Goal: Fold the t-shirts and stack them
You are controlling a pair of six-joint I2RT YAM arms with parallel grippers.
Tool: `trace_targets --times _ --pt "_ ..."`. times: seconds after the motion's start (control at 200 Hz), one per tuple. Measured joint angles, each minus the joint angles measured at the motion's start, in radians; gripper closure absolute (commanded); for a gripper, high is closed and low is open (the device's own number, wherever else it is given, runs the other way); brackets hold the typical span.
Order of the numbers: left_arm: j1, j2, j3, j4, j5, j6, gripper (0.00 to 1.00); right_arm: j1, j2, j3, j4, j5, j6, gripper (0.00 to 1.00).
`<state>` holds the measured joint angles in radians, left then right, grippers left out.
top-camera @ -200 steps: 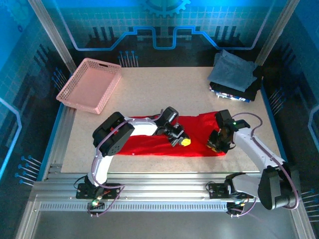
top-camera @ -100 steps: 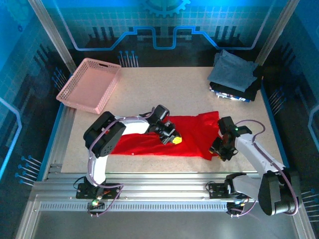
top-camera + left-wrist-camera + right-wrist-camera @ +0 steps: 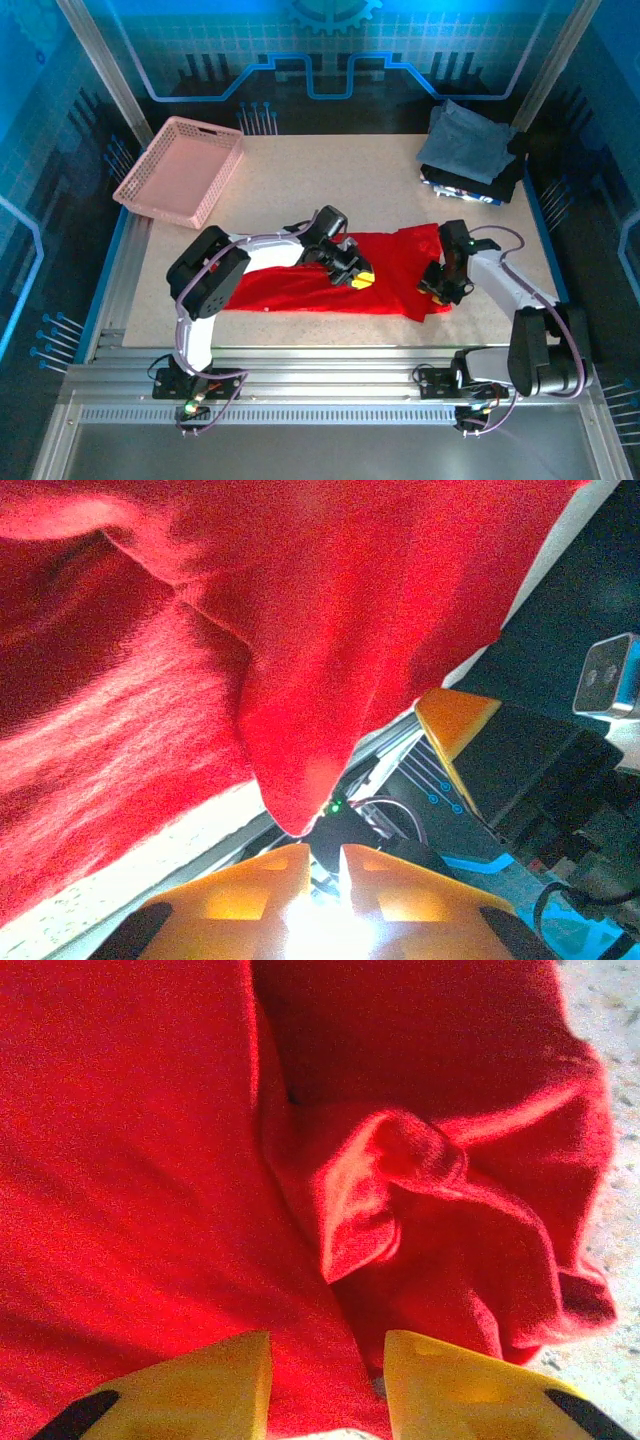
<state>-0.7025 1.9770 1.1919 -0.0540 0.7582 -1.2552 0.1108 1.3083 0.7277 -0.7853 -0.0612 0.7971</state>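
The red t-shirt (image 3: 290, 292) lies spread in a long band close to the table's (image 3: 330, 180) front edge, its near hem just inside that edge. The left gripper (image 3: 361, 281) hovers above the shirt's middle. In the wrist view its yellow fingers (image 3: 240, 895) are drawn almost together, and a peak of red cloth ends just beyond the slit between them, so it appears to hold nothing, though glare hides the very tips. Most of the cloth stretches away to the left of this gripper. To its right, the right gripper (image 3: 433, 291) rests over the bunched right end of the shirt. Its fingers (image 3: 200, 1385) stand apart and grip nothing, with rumpled folds just ahead of them and a sliver of bare tabletop to their right. Beyond both grippers the tabletop is open. Far off to the left of the left gripper stands a pink basket (image 3: 160, 212) at the table's corner. Far beyond the right gripper a folded grey-blue shirt (image 3: 465, 142) lies on a dark shirt (image 3: 507, 180) at the right edge.
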Motion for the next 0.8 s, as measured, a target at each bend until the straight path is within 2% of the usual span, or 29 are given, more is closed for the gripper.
trace_targets --times 0.055,0.125,0.285,0.435,0.8 --pt "-0.007 0.014 0.010 -0.001 0.000 -0.002 0.81 -0.001 0.011 0.000 0.010 -0.002 -0.011 0.64" --pt "-0.015 0.034 0.029 0.000 0.000 -0.002 0.81 -0.001 0.017 0.000 0.023 -0.005 -0.021 0.69" --pt "-0.027 0.083 0.079 0.005 -0.002 -0.003 0.80 -0.006 0.047 -0.002 0.065 -0.016 -0.039 0.87" --pt "-0.030 0.098 0.082 0.006 -0.005 -0.003 0.79 -0.014 0.108 0.007 0.072 -0.017 -0.076 0.98" --pt "-0.028 0.102 0.069 -0.015 -0.046 -0.002 0.78 -0.065 0.098 0.099 0.018 0.014 -0.140 1.00"
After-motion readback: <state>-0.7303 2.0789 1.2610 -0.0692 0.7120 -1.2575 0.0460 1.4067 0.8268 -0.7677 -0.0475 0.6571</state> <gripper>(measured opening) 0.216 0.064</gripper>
